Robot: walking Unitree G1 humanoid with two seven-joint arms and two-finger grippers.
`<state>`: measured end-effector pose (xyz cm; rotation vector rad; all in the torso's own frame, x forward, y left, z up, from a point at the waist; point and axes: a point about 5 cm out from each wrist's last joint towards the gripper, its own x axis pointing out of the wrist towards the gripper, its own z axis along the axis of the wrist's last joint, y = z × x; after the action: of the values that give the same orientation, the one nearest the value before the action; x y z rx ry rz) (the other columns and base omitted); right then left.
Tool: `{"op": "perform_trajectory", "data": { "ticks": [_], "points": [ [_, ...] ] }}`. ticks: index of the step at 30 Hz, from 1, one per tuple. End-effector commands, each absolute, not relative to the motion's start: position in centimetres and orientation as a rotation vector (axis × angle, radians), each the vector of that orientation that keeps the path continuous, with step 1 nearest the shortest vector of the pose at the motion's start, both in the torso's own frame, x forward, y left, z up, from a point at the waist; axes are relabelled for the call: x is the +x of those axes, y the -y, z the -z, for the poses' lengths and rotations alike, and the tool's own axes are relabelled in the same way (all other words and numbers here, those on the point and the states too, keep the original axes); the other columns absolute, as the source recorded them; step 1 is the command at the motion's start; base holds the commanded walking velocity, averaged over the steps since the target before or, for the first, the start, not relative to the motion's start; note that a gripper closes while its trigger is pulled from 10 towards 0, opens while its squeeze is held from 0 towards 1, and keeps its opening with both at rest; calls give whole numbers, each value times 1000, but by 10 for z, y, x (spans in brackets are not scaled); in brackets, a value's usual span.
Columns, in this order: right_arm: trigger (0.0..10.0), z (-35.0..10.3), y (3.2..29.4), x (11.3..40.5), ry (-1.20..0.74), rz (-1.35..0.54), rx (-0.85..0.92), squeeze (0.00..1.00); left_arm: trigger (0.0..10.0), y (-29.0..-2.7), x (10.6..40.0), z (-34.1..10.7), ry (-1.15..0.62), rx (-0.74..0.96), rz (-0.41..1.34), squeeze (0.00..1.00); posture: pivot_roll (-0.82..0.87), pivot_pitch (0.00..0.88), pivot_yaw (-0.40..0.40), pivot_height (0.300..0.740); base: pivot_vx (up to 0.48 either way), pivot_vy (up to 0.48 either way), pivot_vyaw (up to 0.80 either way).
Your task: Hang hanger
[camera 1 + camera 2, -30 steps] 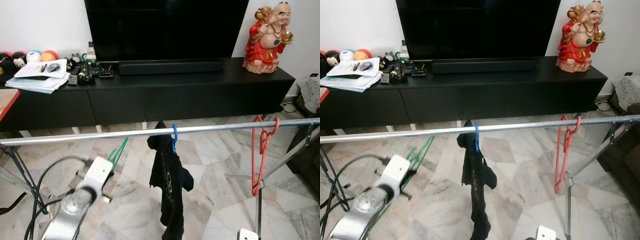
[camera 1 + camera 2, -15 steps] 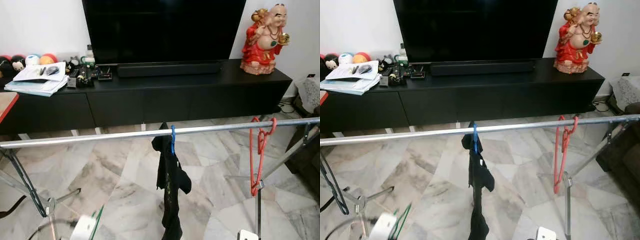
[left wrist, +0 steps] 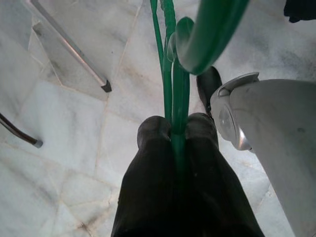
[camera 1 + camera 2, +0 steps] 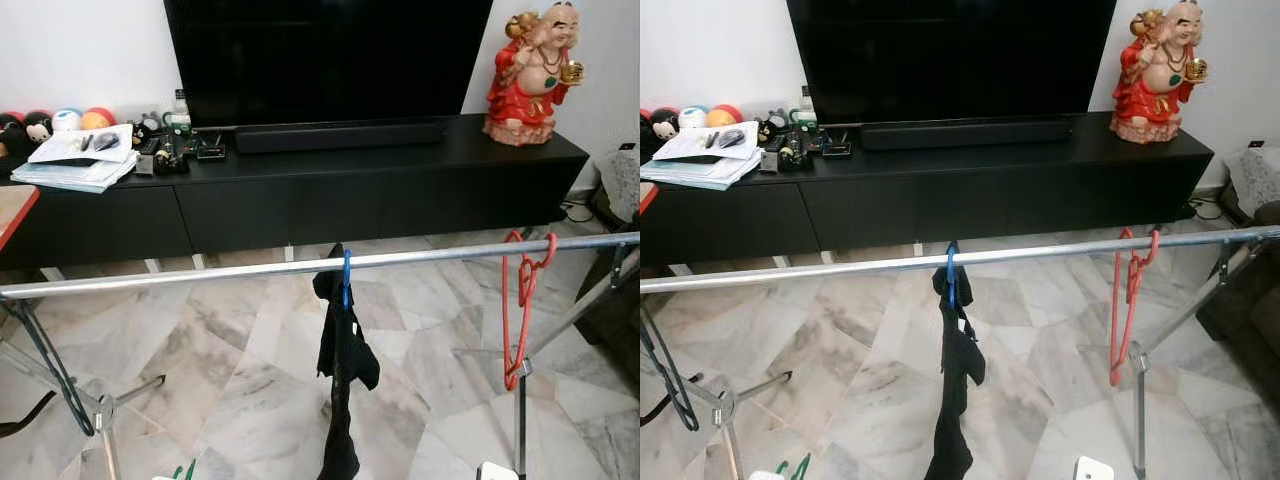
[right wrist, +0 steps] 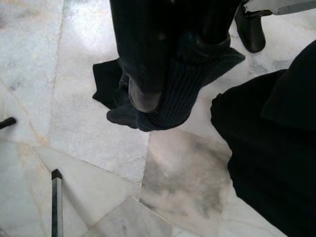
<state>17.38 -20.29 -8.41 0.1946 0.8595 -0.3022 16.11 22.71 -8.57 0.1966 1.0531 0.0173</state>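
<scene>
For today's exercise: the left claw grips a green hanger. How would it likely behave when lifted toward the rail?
The green hanger looks like thin plastic rod, so probably light and fairly stiff. The left claw pinches it by narrow bars, so it may pivot or swing. Its smooth curved hook should slide easily onto the rail.

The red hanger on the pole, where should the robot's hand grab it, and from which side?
Probably the long straight side of the red hanger, coming from the front. It hangs empty on the metal rail, hook over the top, so that thin bar is bare, upright and faces the robot.
</scene>
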Motion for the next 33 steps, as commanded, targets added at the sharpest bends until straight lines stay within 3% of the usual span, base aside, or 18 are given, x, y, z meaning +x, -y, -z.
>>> {"op": "perform_trajectory", "data": {
  "ticks": [1,33],
  "points": [
    [10000,84,204,173,-847,313,198,0,10000,-227,155,89,-1072,201,-19,0,47,73,7,740,0,0,0],
    [10000,81,199,180,-822,305,198,0,10000,-218,143,96,-1115,194,-4,0,54,72,12,740,-323,0,0]
  ]
}}
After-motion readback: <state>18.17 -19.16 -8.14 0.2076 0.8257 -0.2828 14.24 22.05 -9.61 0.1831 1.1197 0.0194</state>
